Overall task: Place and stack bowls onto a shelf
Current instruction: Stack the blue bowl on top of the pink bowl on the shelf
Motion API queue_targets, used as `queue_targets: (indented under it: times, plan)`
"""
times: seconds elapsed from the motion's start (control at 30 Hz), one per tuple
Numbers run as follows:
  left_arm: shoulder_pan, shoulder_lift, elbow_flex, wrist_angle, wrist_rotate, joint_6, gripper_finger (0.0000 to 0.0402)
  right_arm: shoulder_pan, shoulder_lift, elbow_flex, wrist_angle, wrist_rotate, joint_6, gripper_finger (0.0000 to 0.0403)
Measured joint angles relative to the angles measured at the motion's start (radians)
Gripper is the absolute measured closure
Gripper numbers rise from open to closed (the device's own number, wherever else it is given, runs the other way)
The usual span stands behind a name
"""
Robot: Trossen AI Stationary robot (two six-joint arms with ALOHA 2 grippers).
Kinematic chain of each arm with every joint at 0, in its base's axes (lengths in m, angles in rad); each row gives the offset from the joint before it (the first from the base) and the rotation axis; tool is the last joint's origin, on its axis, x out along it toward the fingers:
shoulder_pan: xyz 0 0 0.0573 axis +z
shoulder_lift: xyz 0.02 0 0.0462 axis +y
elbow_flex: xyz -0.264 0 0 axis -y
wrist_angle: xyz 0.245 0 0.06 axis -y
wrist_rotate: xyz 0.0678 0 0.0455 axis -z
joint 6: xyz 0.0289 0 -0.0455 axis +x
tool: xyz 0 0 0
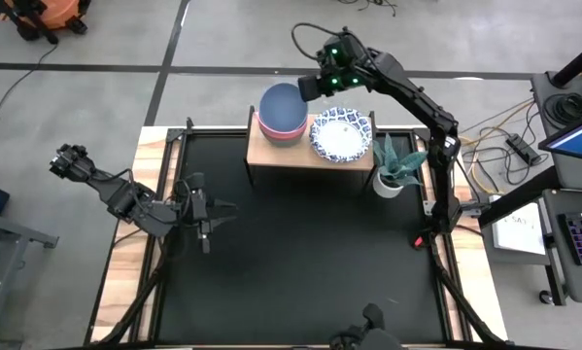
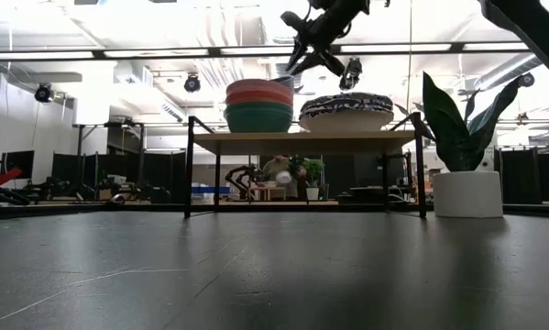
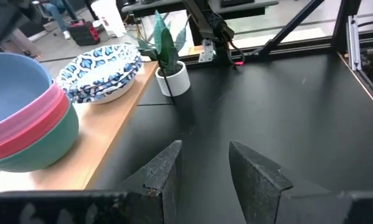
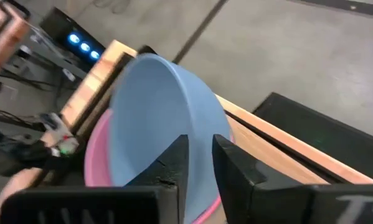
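Note:
All the bowls stand on the light-wood shelf [image 1: 271,154] at the table's far edge. The slate-blue bowl [image 1: 281,105] tops a nest of pink, red and green bowls [image 2: 258,117] on the shelf's left half. The white, blue-patterned bowls [image 1: 341,136] are stacked on its right half. My right gripper [image 1: 306,87] is at the blue bowl's far right rim, its fingers nearly together. My left gripper [image 1: 222,209] waits open, low over the table's left side, and touches nothing. My right gripper has the slate-blue bowl by its far right rim [image 4: 222,127]. One finger [image 4: 174,165] is inside the bowl and the other [image 4: 233,171] is outside. It comes slanting down from the far right. The bowl sits nested in the pink bowl [image 4: 99,158].
A white pot with a spiky green plant [image 1: 390,180] stands on the table just right of the shelf. The black tabletop [image 1: 300,262] stretches in front of the shelf, and the shelf's thin black legs [image 2: 189,170] stand on it.

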Motion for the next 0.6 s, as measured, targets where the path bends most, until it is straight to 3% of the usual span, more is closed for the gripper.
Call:
queue_targets:
  times: [0.27, 0.6]
  plan:
    - [0.000, 0.000, 0.000, 0.000, -0.001, -0.003, 0.0287, 0.000, 0.051, -0.001, 0.001, 0.008, -0.026, 0.0371]
    - [0.000, 0.000, 0.000, -0.001, -0.001, -0.003, 0.0287, 0.000, 0.034, 0.003, 0.020, 0.057, -0.069, 0.0376]
